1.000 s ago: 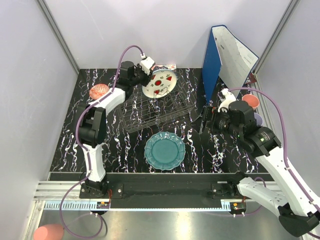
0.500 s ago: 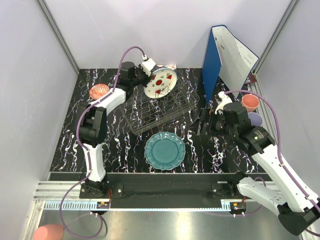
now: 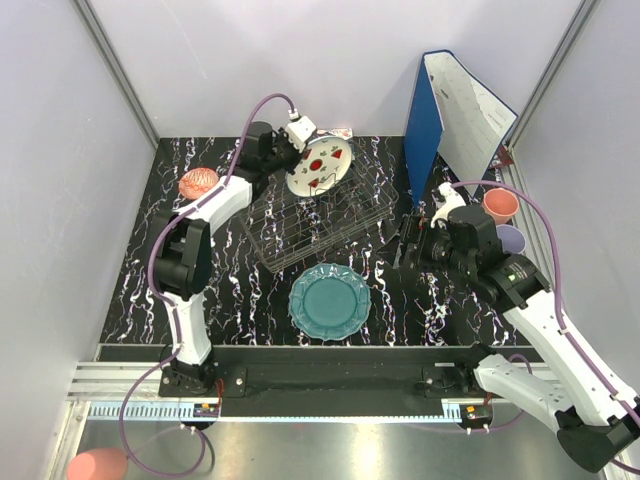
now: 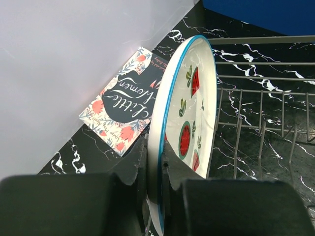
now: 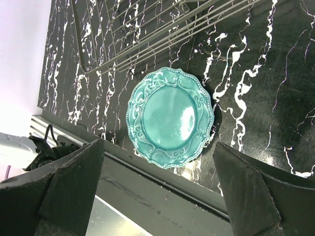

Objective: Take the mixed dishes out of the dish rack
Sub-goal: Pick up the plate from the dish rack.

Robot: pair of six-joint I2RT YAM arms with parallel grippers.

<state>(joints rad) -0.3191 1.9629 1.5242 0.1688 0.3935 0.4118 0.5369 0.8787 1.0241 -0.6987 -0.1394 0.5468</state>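
Note:
A white plate with red watermelon marks (image 3: 321,165) (image 4: 189,108) stands on edge at the far end of the grey wire dish rack (image 3: 318,222) (image 4: 261,123). My left gripper (image 3: 297,140) (image 4: 153,160) is shut on the plate's blue rim, one finger on each face. The teal scalloped plate (image 3: 329,302) (image 5: 170,118) lies flat on the table in front of the rack (image 5: 142,39). My right gripper (image 3: 410,248) (image 5: 157,164) hovers open to the right of the teal plate, holding nothing. A pink cup (image 3: 500,203) and a lilac cup (image 3: 513,238) stand at the right edge.
A blue binder (image 3: 428,120) stands open at the back right. A patterned book (image 3: 342,133) (image 4: 123,110) lies against the back wall behind the plate. A pink brain-shaped object (image 3: 198,182) sits at the back left. The black rail (image 5: 162,196) runs along the near table edge.
The left gripper closed onto the watermelon plate's rim and tipped it slightly up and back. The right arm shifted only slightly, then held still.

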